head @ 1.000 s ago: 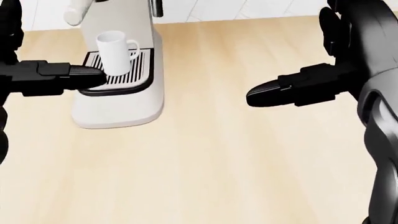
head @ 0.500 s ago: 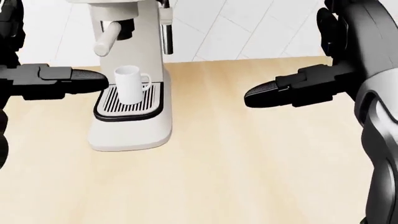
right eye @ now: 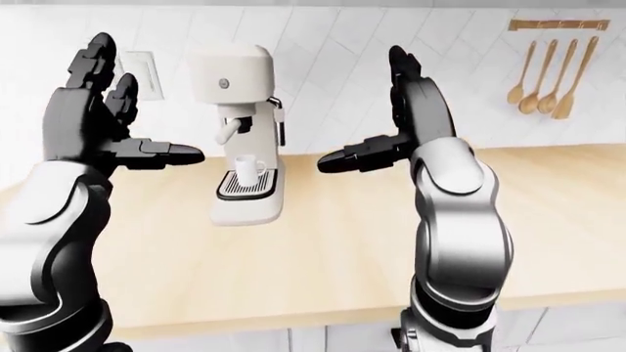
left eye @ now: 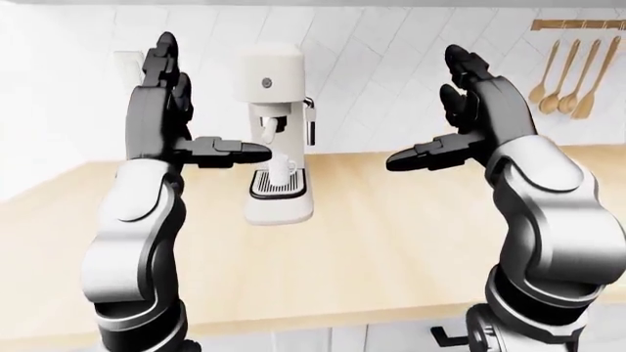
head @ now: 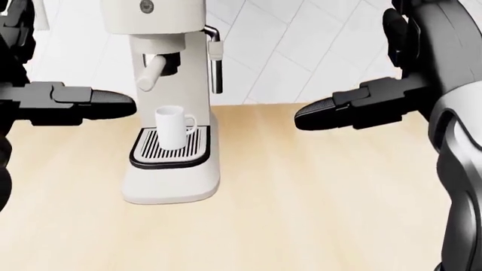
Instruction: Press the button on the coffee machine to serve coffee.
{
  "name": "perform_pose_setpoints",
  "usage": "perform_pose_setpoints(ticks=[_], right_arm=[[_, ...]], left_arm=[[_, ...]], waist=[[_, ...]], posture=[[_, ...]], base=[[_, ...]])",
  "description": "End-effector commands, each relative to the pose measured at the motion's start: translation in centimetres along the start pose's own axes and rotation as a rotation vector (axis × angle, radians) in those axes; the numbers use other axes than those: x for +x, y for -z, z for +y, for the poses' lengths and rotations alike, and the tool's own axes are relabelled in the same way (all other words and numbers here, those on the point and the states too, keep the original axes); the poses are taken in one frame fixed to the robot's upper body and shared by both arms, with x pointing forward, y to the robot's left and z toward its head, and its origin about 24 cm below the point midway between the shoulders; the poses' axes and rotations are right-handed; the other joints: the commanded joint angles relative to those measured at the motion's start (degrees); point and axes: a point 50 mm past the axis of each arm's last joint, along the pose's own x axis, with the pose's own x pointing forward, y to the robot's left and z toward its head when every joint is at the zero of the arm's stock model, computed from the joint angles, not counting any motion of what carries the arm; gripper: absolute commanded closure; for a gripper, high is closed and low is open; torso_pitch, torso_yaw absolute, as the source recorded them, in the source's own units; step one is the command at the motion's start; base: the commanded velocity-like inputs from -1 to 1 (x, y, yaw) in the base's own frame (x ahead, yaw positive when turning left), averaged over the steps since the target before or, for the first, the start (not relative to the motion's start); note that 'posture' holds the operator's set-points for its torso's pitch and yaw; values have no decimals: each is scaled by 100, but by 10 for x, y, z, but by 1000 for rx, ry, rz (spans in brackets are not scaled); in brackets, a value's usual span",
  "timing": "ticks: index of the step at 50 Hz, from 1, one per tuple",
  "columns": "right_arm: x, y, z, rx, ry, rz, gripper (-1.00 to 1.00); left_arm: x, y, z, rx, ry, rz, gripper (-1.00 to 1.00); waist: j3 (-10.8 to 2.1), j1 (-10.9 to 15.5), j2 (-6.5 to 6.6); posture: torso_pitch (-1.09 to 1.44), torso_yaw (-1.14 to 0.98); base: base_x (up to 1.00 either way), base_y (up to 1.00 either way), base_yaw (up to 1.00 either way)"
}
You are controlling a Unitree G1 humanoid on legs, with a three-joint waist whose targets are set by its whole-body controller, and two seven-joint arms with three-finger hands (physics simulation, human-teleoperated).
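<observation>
My head camera has tilted up, so the coffee machine point(head: 169, 101) slides lower and its round button point(head: 145, 6) shows at top left. Both hands, left hand point(left eye: 161, 103) and right hand point(left eye: 479, 110), hover with fingers apart, holding nothing. The machine looks heavy and rigid on the table point(head: 316, 192); I'd press that button with one fingertip.

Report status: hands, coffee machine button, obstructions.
Left hand and right hand open, raised, empty. Coffee machine button unpressed; white mug on drip tray. Nothing blocking the button.
</observation>
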Motion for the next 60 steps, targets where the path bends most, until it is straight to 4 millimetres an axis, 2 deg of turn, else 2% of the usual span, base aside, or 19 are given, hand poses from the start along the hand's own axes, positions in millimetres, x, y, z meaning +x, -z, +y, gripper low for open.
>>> perform_pose_setpoints(ticks=[1, 18, 22, 29, 36, 41, 48, 60], right_arm=[[-2, -12, -3, -10, 21, -67, -100], [-1, -12, -3, -8, 18, -65, -100], [-1, -12, -3, -8, 18, -65, -100], [0, -11, -2, -8, 16, -63, -100], [-1, -13, -3, -10, 17, -65, -100], [-2, -14, -2, -12, 16, -66, -100], [-3, -14, -3, -8, 16, -68, -100], [-4, -13, -5, -2, 19, -68, -100]], left_arm=[[0, -14, 1, 4, -7, -73, -100], [0, -11, -4, -19, 23, -40, -100], [-9, -17, -3, -76, 106, -57, -100], [-28, -26, -14, -54, 241, -47, -100], [-31, -34, -23, -39, 300, -4, -100], [-26, -40, -32, 0, 325, 1, -100], [-18, -39, -44, 81, 363, 31, -100], [1, -30, -61, 147, 411, 133, -100]], waist=[[-29, 2, 5], [-360, -6, 20], [-419, -16, 35], [-495, -23, 51], [-548, -18, 59], [-578, -14, 52], [-608, -28, 41], [-637, -72, 2]], posture=[[-73, 0], [-90, 0], [-90, 0], [-90, 0], [-90, 0], [-90, 0], [-90, 0], [-90, 0]], base=[[0, 0, 0], [0, 0, 0], [0, 0, 0], [0, 0, 0], [0, 0, 0], [0, 0, 0], [0, 0, 0], [0, 0, 0]])
